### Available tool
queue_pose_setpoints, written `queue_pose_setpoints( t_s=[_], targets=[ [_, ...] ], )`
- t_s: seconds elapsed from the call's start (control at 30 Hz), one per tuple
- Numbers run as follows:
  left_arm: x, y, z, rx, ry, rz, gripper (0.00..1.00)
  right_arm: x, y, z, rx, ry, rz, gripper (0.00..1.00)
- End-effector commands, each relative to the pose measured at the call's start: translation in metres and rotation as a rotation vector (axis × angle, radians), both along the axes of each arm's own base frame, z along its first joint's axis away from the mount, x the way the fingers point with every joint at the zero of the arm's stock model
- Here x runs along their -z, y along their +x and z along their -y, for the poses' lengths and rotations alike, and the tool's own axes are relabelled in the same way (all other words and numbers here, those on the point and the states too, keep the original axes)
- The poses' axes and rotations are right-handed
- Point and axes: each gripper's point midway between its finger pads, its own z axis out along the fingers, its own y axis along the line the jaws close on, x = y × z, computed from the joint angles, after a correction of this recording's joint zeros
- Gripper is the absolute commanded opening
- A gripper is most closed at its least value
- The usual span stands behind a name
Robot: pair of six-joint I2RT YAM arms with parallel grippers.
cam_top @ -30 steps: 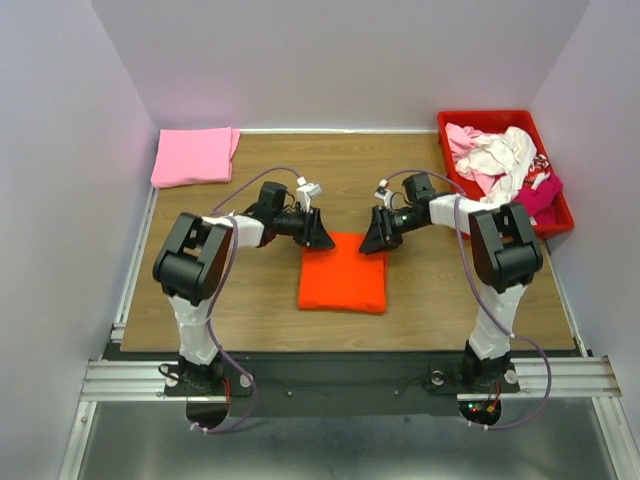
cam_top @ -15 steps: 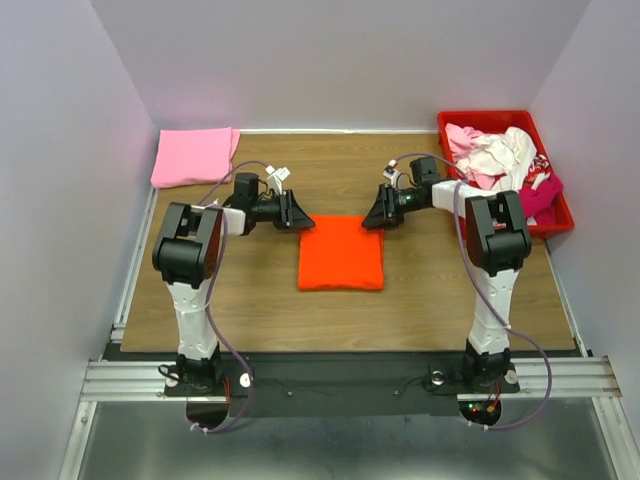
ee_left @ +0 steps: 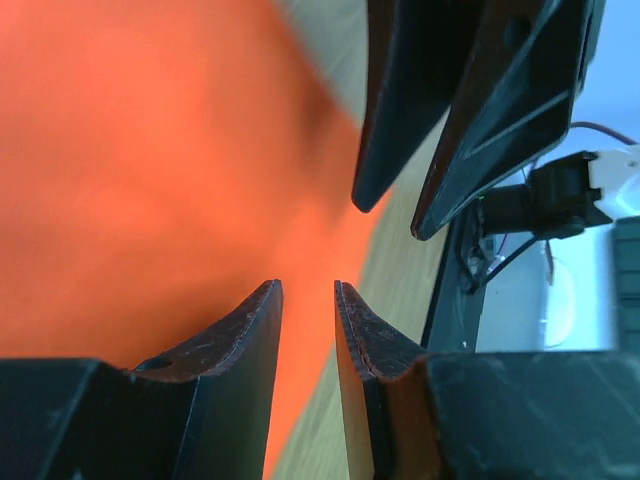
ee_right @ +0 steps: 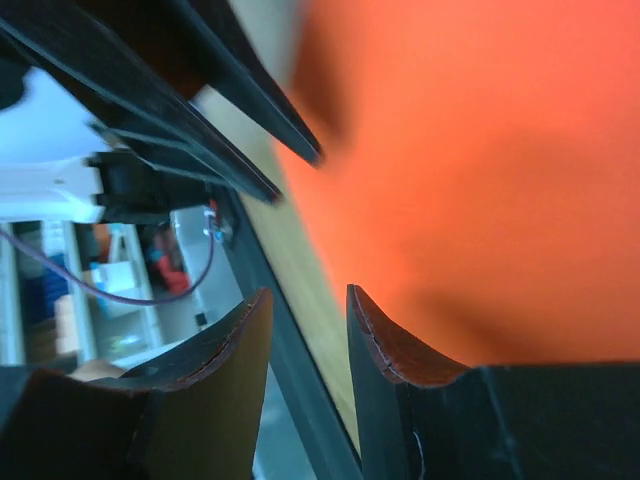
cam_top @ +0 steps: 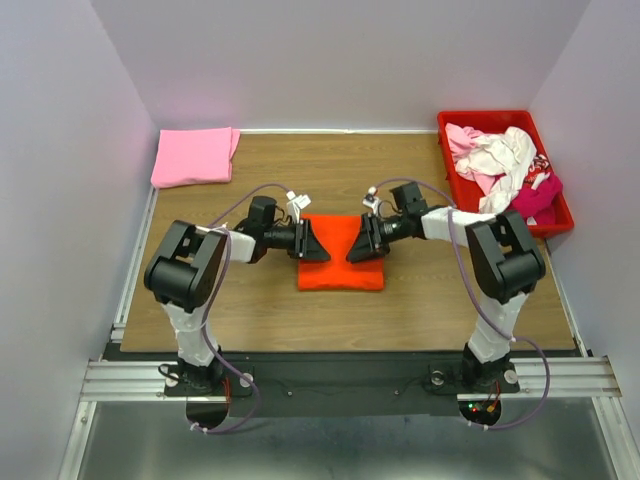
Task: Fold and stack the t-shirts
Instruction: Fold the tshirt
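left gripper: black fingers a narrow gap apart, gripping nothing, over the shirt's left part, frame centre.
right gripper: same narrow gap, empty, over the right part, facing the left gripper.
bright orange folded cloth t-shirt: flat square, centre of the wooden table.
handling: light, limp, likely to unfold; pinch all layers at the side edges.
folded light pink cloth t-shirt: upper left.
white and magenta cloth t-shirts: heaped in the red plastic crate, upper right.
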Motion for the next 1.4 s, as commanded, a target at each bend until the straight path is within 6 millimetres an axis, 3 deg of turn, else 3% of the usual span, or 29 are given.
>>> queue_pose_setpoints(
  t_s=[0.0,0.1,0.2,0.3,0.33,0.37,0.4,0.43,0.53,0.63,0.8,0.93,1.07,1.23,1.37],
  targets=[
    [0.034,0.007,-0.014,-0.050,0.025,-0.106,0.38,0.051,-0.005,0.013,0.019,-0.044,-0.112,0.41],
    [0.046,0.019,-0.028,-0.084,0.053,-0.121,0.38,0.073,0.001,0.024,0.039,-0.079,-0.126,0.39],
    [0.051,0.025,-0.038,-0.096,0.083,-0.102,0.38,0.074,0.014,0.035,0.057,-0.097,-0.094,0.38],
    [0.033,0.019,-0.040,-0.046,0.062,-0.054,0.37,0.043,0.020,0.032,0.039,-0.066,-0.038,0.38],
    [0.026,0.012,-0.037,-0.024,0.050,-0.040,0.37,0.025,0.021,0.029,0.036,-0.042,-0.008,0.38],
    [0.008,0.007,-0.035,-0.003,0.029,0.010,0.37,0.009,0.017,0.025,0.023,-0.008,-0.007,0.39],
    [0.002,-0.003,-0.033,0.021,0.017,0.013,0.37,-0.001,0.014,0.022,0.015,0.008,0.000,0.39],
    [-0.014,-0.012,-0.027,0.055,-0.001,0.058,0.37,-0.017,0.003,0.016,-0.010,0.035,0.012,0.39],
    [-0.028,-0.035,-0.018,0.110,-0.019,0.078,0.37,-0.029,-0.024,0.003,-0.072,0.061,-0.005,0.39],
    [-0.020,-0.057,-0.005,0.156,-0.006,0.046,0.36,-0.013,-0.048,0.000,-0.107,0.043,-0.055,0.39],
    [0.020,-0.071,0.003,0.215,0.029,-0.038,0.36,0.030,-0.057,0.006,-0.123,-0.011,-0.103,0.39],
    [0.074,-0.051,-0.017,0.148,0.123,-0.180,0.36,0.074,-0.049,0.018,-0.106,-0.069,-0.142,0.37],
    [0.083,-0.036,-0.033,0.088,0.122,-0.255,0.36,0.096,-0.031,0.047,-0.020,-0.088,-0.194,0.35],
    [0.069,-0.038,-0.045,0.144,0.145,-0.187,0.37,0.083,-0.033,0.050,-0.021,-0.086,-0.176,0.34],
    [0.029,-0.032,-0.059,0.167,0.132,-0.030,0.42,0.046,-0.027,0.042,-0.026,-0.044,-0.108,0.36]
  ],
)
